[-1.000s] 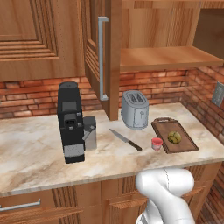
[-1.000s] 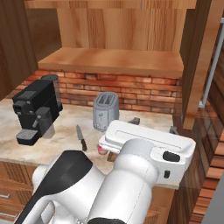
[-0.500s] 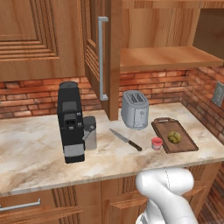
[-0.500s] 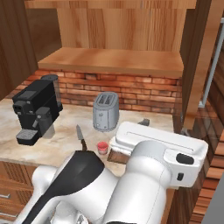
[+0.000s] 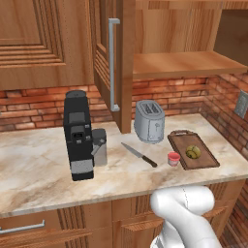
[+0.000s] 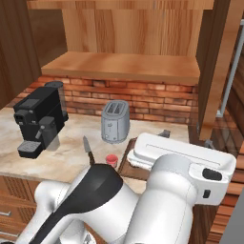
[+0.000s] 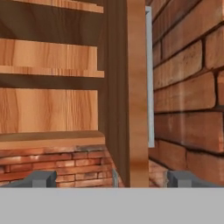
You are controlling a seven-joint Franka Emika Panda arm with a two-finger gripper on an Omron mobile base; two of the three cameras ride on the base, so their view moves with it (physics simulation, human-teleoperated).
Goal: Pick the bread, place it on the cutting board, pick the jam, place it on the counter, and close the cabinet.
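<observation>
Since a second ago the arm has swung right, its wide-open, empty gripper (image 7: pixel 111 178) now facing the cabinet's (image 5: pixel 193 63) right door (image 7: pixel 133 94) at twelve o'clock, so with bread (image 5: pixel 193 152) on the cutting board (image 5: pixel 206 162) and jam (image 5: pixel 173 159) on the counter (image 5: pixel 38 160), closing looks next.

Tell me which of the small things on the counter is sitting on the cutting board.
The bread, the olive-brown lump, lies on the cutting board. The red jam jar and the knife sit on the bare counter left of it.
</observation>
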